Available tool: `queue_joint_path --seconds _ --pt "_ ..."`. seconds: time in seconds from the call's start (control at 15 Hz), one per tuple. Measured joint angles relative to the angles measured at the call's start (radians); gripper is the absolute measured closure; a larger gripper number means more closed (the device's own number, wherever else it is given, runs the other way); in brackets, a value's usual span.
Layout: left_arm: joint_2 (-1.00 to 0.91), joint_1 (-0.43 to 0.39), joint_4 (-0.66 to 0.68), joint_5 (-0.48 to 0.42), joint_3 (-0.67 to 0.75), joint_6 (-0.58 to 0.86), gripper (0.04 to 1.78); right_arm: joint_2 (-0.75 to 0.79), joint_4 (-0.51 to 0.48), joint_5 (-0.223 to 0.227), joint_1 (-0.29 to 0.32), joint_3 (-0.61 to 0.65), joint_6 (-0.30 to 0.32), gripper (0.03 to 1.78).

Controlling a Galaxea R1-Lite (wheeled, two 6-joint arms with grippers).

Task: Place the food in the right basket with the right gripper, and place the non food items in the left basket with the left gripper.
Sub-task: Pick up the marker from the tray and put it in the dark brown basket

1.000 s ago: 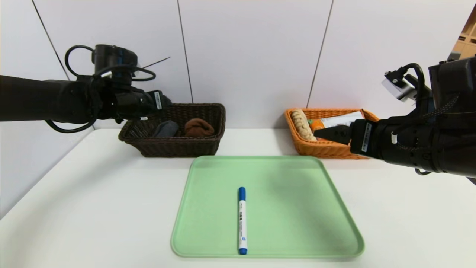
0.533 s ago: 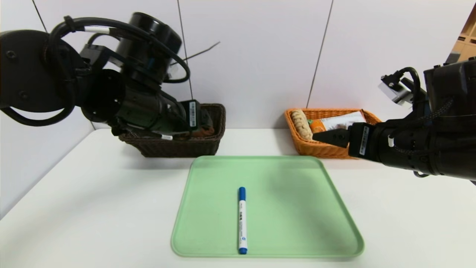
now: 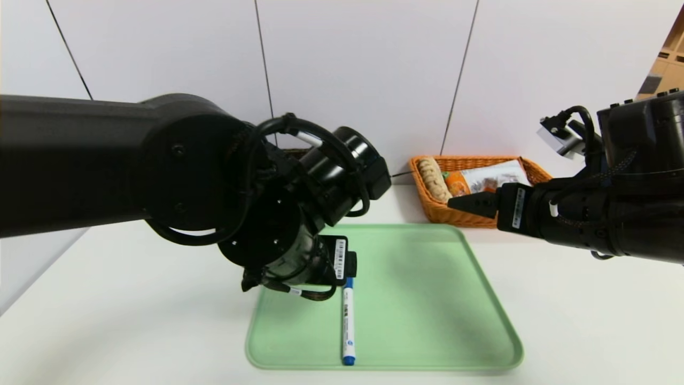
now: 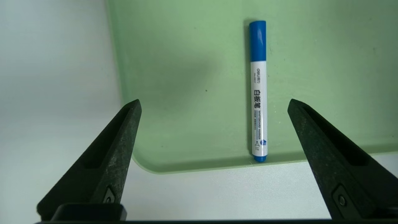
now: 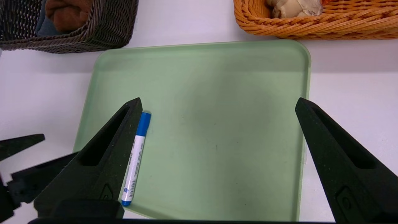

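Note:
The white marker with blue cap (image 3: pixel 348 326) lies lengthwise on the green tray (image 3: pixel 427 299), its tail at the near rim. My left gripper (image 4: pixel 214 101) is open and empty above the tray's near left part, with the marker (image 4: pixel 258 93) between its fingers' line of sight, off toward one finger. My right gripper (image 3: pixel 454 203) is open and empty, held above the tray's far right corner in front of the orange basket (image 3: pixel 465 216). That basket holds the bread roll (image 3: pixel 433 179) and the orange snack bag (image 3: pixel 489 176). The dark basket (image 5: pixel 102 31) holds the brown towel (image 5: pixel 67 12) and grey cloth (image 5: pixel 43 29). The red toy is out of view.
In the head view my left arm (image 3: pixel 160 166) hides the dark basket and the table's far left. White table (image 3: pixel 588 321) surrounds the tray, with a white wall close behind the baskets.
My left arm has swung from over the dark basket forward and down to above the tray's left side near the marker. My right gripper has barely moved.

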State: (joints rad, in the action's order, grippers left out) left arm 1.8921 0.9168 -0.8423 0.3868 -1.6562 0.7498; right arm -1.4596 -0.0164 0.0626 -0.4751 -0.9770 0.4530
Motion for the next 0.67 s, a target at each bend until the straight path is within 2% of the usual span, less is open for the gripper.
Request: queue_joint_path --seconds 0.33,0.67 --pt "0.138 0.061 -0.116 0.002 -0.125 0.125 0.15 -0.01 0.003 0.002 0.005 0.007 -0.002 0.11" --pt "0.247 0.076 -0.124 0.002 -0.174 0.167 0.13 -0.016 0.004 0.003 0.018 0.009 -0.002 0.11"
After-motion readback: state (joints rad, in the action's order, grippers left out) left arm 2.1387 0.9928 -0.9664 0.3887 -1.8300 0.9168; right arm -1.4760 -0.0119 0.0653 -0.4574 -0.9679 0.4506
